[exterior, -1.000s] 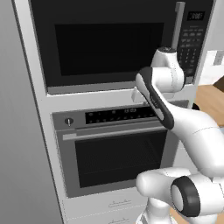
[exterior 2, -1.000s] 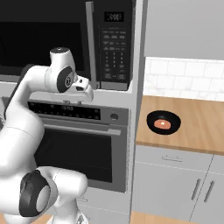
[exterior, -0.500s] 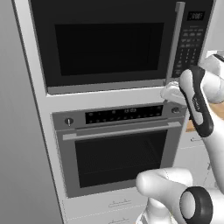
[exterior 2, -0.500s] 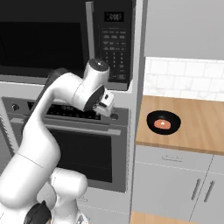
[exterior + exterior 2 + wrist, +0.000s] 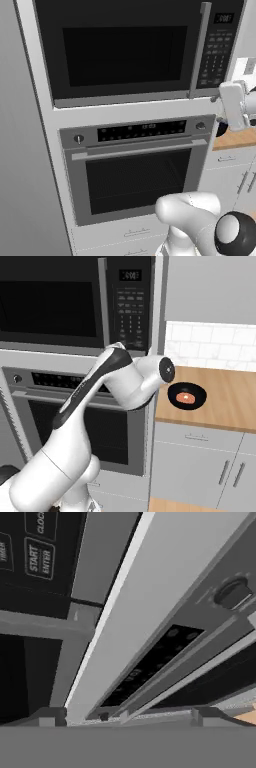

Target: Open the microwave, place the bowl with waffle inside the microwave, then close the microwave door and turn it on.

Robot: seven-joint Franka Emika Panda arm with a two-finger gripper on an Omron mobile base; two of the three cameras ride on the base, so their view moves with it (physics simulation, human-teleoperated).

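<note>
Jaws spread wide and grasping nothing, dark fingertips [image 5: 50,716] standing far apart in the hand view. Close ahead of the jaws, a pale trim strip [image 5: 150,612] running slantwise between two appliances. On one side of it, the oven [image 5: 135,170] with its black control panel [image 5: 155,662] and a round knob [image 5: 232,592]. On the other side, the lower corner of the microwave [image 5: 125,50], with the START key [image 5: 39,558] of its keypad [image 5: 215,50] just above the jaws. Microwave door [image 5: 120,55] shut flat, its grey bar handle [image 5: 198,50] upright, up and to the left of the jaws. Farther off to the right, well apart from the jaws, a black bowl [image 5: 186,396] holding the waffle [image 5: 186,398], resting on the wooden counter [image 5: 225,406] before a white tiled wall [image 5: 210,346].
</note>
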